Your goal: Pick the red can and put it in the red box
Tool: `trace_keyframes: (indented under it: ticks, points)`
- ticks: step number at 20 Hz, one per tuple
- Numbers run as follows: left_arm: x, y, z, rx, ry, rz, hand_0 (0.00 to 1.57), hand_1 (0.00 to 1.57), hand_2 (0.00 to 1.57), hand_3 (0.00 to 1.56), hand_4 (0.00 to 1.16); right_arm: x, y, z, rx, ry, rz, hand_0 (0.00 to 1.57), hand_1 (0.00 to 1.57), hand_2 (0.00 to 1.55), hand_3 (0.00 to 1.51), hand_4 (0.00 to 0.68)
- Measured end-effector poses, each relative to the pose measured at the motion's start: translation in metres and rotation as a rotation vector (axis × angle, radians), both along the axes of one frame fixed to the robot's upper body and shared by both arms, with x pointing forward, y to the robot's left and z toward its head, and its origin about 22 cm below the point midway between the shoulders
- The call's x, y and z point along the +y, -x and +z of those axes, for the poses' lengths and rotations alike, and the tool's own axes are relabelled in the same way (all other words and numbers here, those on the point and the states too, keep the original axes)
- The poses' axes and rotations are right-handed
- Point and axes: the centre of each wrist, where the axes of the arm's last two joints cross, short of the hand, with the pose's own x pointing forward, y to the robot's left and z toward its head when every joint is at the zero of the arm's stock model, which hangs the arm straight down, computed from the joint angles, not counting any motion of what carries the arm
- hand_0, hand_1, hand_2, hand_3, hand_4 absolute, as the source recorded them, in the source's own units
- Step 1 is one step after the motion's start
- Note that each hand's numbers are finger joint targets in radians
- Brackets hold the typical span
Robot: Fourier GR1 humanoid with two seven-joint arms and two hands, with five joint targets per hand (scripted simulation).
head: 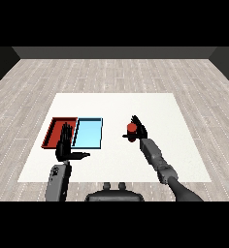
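Observation:
The red can [131, 128] stands right of the table's middle, and my right hand [138, 131] wraps round it from the right and behind, with only the can's top and left side showing. The red tray [55, 128] lies at the left of the table with the light blue tray [89, 133] beside it on its right. Over the near edge of the red tray is my left hand [65, 144], its fingers straight and pointing up, thumb stretched out to the right, nothing in it.
The white table [116, 109] stretches wide behind and between the trays and the can. Grey wooden floor surrounds it.

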Motion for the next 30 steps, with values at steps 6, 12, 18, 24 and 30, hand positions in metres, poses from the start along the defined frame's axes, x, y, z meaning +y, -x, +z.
trace_keyframes:
  ticks: [6,12,18,24,30]
  points:
    - [0.004,0.001,0.004,0.001,-0.001,0.004,0.0,0.0,0.0,0.0,0.0,0.011,0.002,-0.004,0.02,0.082,-0.074,1.47,1.47,1.45,1.4,0.595]
    - [0.002,0.001,-0.001,-0.002,-0.006,0.003,0.0,0.0,0.0,0.0,0.0,0.006,-0.003,0.002,0.0,0.123,-0.087,1.47,1.47,1.44,1.38,0.598]
    - [-0.005,-0.002,0.0,0.002,0.004,-0.024,0.0,0.0,0.0,0.0,0.0,0.007,-0.014,0.02,-0.074,0.157,-0.073,1.43,1.43,1.43,1.37,0.625]
    - [-0.01,-0.007,0.002,0.011,-0.01,-0.063,0.0,0.0,0.0,0.0,0.0,0.003,-0.016,0.039,-0.171,0.168,-0.059,1.43,1.43,1.43,1.38,0.622]
    - [-0.032,-0.009,0.006,0.038,-0.021,-0.108,0.0,0.0,0.0,0.0,0.0,-0.005,-0.014,0.066,-0.257,0.153,-0.058,1.45,1.45,1.43,1.39,0.655]
